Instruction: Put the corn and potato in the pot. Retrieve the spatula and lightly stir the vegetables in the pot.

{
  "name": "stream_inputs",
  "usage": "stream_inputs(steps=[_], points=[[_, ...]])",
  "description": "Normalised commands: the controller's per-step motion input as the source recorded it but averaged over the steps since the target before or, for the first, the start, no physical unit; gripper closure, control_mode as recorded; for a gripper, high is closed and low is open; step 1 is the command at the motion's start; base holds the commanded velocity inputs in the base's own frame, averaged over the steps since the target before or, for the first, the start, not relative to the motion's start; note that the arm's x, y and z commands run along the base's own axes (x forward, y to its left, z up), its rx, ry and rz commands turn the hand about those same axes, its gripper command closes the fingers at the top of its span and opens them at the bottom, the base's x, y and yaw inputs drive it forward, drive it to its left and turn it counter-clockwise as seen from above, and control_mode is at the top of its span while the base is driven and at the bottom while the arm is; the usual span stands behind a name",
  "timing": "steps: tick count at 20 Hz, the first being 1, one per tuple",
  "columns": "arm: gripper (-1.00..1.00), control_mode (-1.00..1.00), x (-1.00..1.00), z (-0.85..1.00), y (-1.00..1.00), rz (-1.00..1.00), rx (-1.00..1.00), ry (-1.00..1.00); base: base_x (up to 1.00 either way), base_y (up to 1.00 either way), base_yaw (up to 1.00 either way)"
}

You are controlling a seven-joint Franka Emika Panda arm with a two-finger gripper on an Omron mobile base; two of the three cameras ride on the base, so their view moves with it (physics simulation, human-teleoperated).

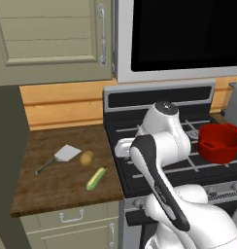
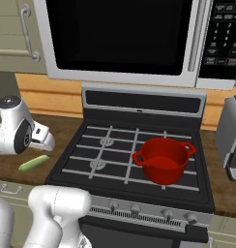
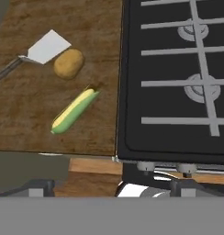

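Your white Franka arm with dark joints (image 1: 157, 160) rises from the base and folds at the elbow, its upper links bent over toward the left of the scene. The rounded white wrist housing with its dark cap (image 2: 13, 127) sits high, and the hand points downward from it. Your two-finger gripper (image 3: 107, 187) shows just two small dark tips at the bottom of the hand view, set well apart with nothing between them.

a kitchen: stove (image 2: 134, 145), microwave (image 2: 125, 38), cabinets (image 1: 52, 39).
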Motion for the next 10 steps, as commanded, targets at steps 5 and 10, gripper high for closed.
stream_inputs(steps=[5,10], points=[[-1.0,-1.0,0.26,-0.47,0.35,-0.17,0.11,0.1,0.0,0.0,0.0],[-1.0,-1.0,0.24,-0.42,0.31,-0.09,0.17,0.11,0.0,0.0,0.0]])
